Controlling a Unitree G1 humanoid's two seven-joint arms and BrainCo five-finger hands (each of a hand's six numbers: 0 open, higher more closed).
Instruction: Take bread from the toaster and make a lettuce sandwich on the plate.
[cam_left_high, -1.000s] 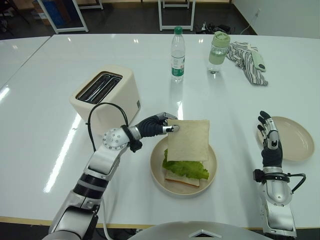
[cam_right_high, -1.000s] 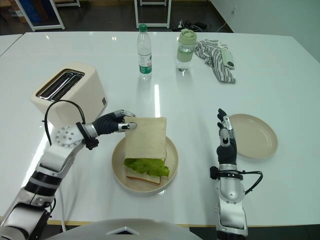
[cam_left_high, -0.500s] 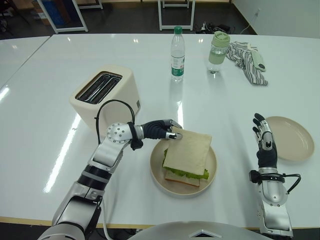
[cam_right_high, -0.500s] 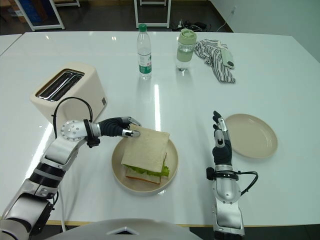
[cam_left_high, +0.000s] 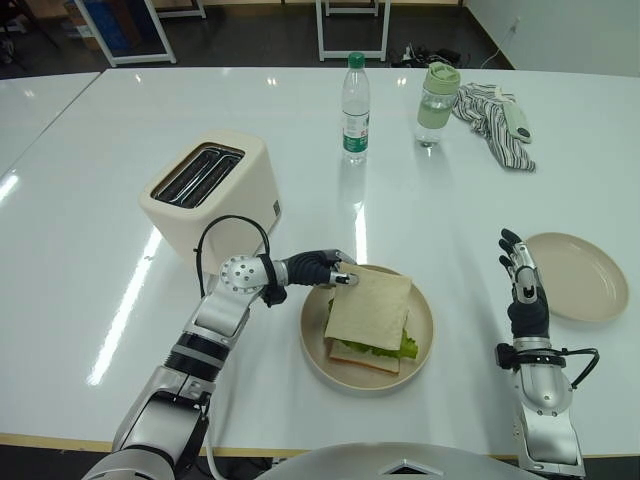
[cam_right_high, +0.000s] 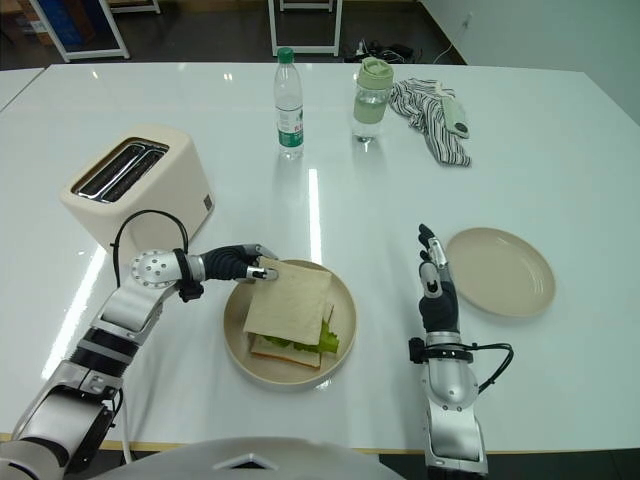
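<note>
White bread slice (cam_left_high: 368, 303) atop green lettuce (cam_left_high: 405, 347) on the plate (cam_left_high: 318, 352), corner in pinch of left hand (cam_left_high: 318, 268)

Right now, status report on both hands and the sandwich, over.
Left hand pinching top slice at its corner. Right hand open, upright, near second plate. Slice down on lettuce, on sandwich plate. Toaster apart, nothing blocking.
</note>
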